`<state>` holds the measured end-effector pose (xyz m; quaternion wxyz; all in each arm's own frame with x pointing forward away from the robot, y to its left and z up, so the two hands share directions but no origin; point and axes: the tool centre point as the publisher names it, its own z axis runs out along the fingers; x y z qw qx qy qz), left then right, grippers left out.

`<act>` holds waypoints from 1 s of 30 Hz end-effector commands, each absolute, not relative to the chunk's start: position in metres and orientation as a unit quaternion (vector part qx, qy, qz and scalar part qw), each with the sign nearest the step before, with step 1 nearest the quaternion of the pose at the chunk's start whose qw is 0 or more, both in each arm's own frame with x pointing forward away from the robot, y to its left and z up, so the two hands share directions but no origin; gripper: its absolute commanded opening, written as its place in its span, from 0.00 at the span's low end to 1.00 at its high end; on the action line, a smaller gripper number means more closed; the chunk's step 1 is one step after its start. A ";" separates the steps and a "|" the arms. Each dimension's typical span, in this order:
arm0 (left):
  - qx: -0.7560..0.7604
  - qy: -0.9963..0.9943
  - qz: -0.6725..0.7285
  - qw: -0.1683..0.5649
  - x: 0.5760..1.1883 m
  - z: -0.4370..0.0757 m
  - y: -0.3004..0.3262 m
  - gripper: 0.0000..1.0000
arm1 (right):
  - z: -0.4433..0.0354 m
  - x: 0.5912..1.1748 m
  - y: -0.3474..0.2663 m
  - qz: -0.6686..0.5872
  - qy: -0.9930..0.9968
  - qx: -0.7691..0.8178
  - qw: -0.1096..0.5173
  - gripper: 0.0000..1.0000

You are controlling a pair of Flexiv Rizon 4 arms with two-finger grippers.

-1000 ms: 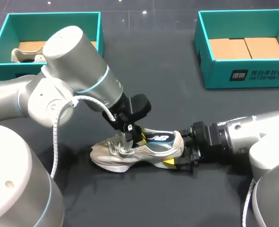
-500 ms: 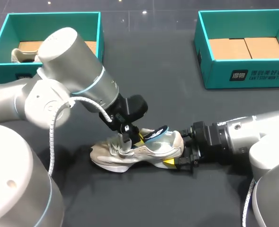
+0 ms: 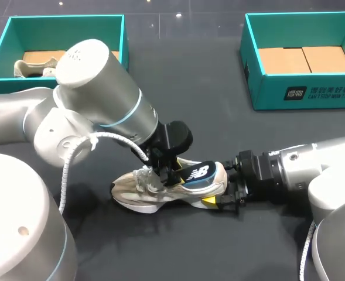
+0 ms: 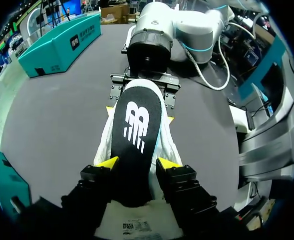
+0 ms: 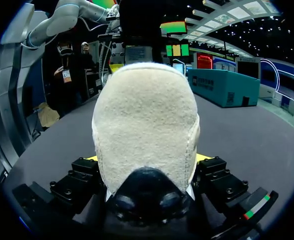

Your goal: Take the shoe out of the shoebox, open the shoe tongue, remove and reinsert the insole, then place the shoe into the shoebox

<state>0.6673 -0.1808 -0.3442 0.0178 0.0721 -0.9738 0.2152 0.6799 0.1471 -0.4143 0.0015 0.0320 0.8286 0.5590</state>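
Observation:
A beige shoe point(image 3: 160, 190) lies on its sole on the dark table, toe to the left. Its black insole point(image 3: 197, 173) with a white logo rests in the shoe's opening, over the heel. My left gripper point(image 3: 167, 171) hangs over the opening, fingers apart. In the left wrist view the insole point(image 4: 137, 125) runs flat between the yellow fingertips point(image 4: 108, 162), which stand at its two edges without pinching it. My right gripper point(image 3: 228, 190) comes in from the right and is shut on the shoe's heel point(image 5: 144, 115), one finger on each side.
A teal shoebox point(image 3: 2, 55) at the back left holds another shoe point(image 3: 31, 69). A second teal box point(image 3: 301, 88), lined with cardboard, stands at the back right. My left arm's bulky elbow point(image 3: 96, 82) rises over the table's left half.
The left gripper's fingers have parted and let go of the insole. The insole, tilted up half a second ago, has dropped flatter into the shoe. The right arm has kept still.

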 end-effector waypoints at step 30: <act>0.075 -0.989 0.114 -0.063 0.661 -0.379 -0.210 0.33 | -0.414 0.678 0.148 0.557 0.830 0.032 0.002 0.00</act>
